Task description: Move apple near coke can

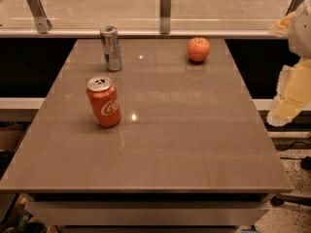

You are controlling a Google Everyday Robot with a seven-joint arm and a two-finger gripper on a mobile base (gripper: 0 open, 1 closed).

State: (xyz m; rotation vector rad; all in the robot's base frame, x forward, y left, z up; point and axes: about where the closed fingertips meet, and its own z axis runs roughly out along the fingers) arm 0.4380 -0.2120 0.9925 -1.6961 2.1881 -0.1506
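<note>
The apple (198,49) is small, round and red-orange, and sits on the brown table (184,140) at the back right. The coke can (103,101), red with white script and a silver top, stands upright at the left middle of the table. My gripper (290,93) is pale and hangs off the table's right edge, to the right of the apple and a little nearer the camera. It touches nothing and stands far from the coke can.
A taller slim silver-grey can (111,48) stands at the back left, behind the coke can. A glass barrier with metal brackets (165,11) runs along the table's far edge. The floor and cables show at the lower right.
</note>
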